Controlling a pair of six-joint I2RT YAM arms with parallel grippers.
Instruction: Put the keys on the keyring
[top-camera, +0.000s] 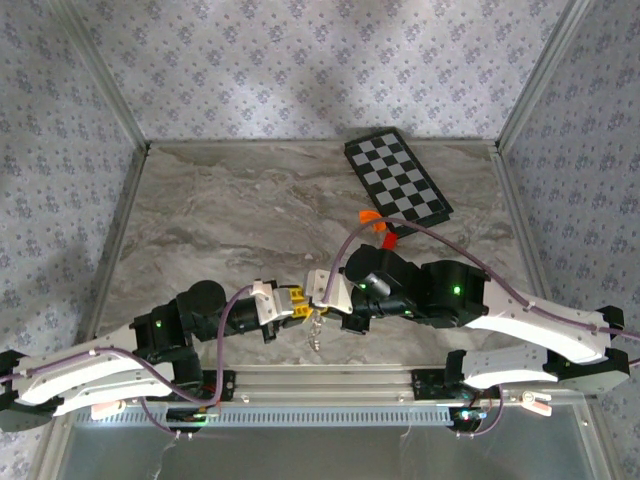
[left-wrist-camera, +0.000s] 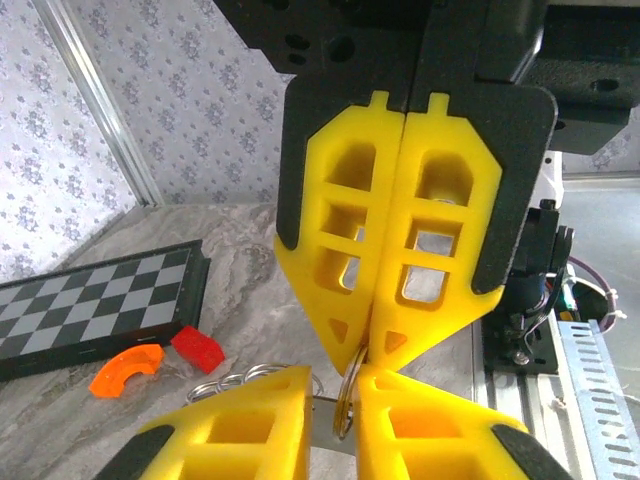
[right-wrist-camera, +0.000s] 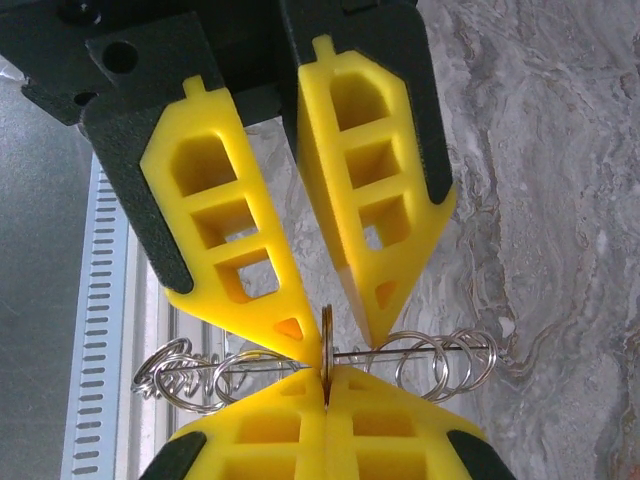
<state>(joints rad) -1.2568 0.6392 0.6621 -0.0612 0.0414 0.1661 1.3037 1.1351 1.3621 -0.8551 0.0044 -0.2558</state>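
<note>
Top view: left gripper (top-camera: 301, 304) and right gripper (top-camera: 317, 301) meet tip to tip, with the keyring (top-camera: 316, 329) dangling beneath.
Left wrist: left fingers (left-wrist-camera: 240, 428) stand slightly apart, straddling the keyring (left-wrist-camera: 346, 392).
Right wrist: right gripper (right-wrist-camera: 327, 378) is pressed together, pinching the keyring (right-wrist-camera: 440, 362).

Marbled grey surface (top-camera: 220, 210); bears a checkered board (top-camera: 398, 178) far right, orange curved piece (top-camera: 368, 215) and red block (top-camera: 388, 240) just beside.

The board (top-camera: 398, 178) is checked black and white. The curved piece (left-wrist-camera: 125, 368) is orange and the block (left-wrist-camera: 197, 349) red. The table (top-camera: 230, 210) is grey-brown marble (pale veins), and the walls (top-camera: 300, 60) are pale with greyish flower sprigs. The fingers (right-wrist-camera: 220, 230) are yellow on black. The keyring (right-wrist-camera: 420, 351) is silver.
</note>
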